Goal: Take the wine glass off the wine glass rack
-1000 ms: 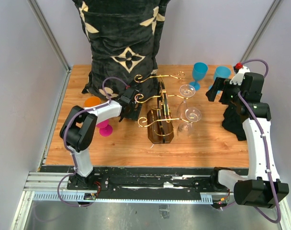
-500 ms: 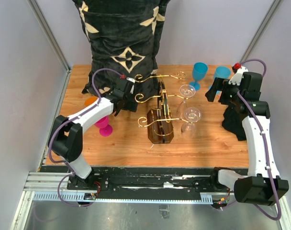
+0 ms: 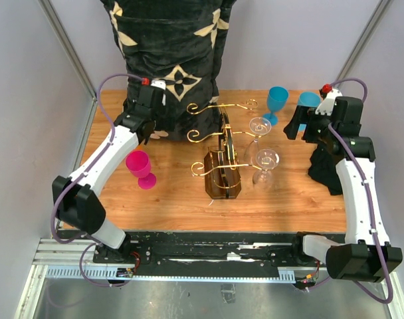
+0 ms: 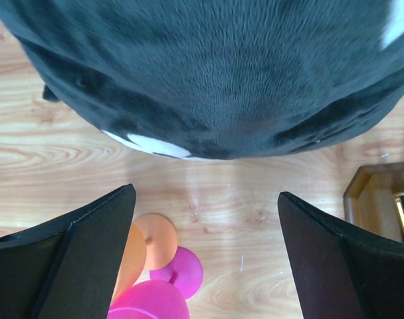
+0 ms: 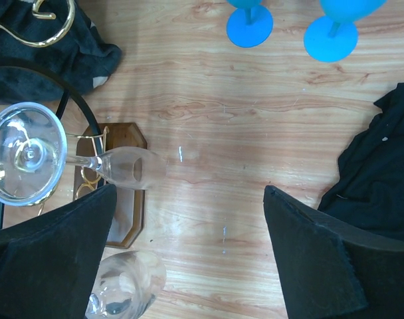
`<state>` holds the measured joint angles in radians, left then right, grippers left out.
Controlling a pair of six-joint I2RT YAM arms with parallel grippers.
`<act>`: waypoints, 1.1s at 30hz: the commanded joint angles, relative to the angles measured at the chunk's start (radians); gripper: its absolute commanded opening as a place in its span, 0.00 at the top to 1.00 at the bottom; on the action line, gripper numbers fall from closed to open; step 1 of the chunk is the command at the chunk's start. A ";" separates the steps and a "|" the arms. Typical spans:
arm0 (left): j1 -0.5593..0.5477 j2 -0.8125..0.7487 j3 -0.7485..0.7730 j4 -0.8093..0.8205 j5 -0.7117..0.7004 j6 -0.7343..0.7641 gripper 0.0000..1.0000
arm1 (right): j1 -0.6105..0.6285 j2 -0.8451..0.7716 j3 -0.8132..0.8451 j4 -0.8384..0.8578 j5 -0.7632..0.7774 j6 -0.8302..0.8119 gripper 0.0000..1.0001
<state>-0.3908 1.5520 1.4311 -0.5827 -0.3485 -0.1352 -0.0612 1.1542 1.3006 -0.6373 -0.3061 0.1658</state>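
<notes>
Wood tbl (image 3: 295, 199) w/ wine glass rack (image 3: 223, 178), black pillow (image 3: 172, 66), pink goblet (image 3: 141, 169), 2 blue goblets (image 3: 277, 101), black cloth (image 5: 381, 173).

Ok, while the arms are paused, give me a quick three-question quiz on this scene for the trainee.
1. Multiple choice: how many clear wine glasses hang on the wine glass rack? A) one B) two C) four
2. True or false: the right claw is shut on a glass stem.
3. Fill in: in the top view, the pink goblet stands on the rack's ___ side.

Key: 1 B. 2 False: it is open and holds nothing. 3 Left.
</notes>
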 commanded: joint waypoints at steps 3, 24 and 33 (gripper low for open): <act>0.001 -0.117 0.075 -0.005 -0.009 -0.014 0.06 | 0.031 0.028 0.063 -0.032 -0.046 0.003 0.15; 0.000 -0.257 0.149 -0.037 0.094 -0.068 0.08 | 0.032 0.150 0.028 0.181 -0.351 0.187 0.23; 0.001 -0.266 0.151 -0.038 0.097 -0.062 0.08 | 0.051 0.216 0.031 0.234 -0.490 0.214 0.29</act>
<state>-0.3912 1.3106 1.5642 -0.6281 -0.2649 -0.1928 -0.0475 1.3674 1.3308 -0.4583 -0.7086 0.3561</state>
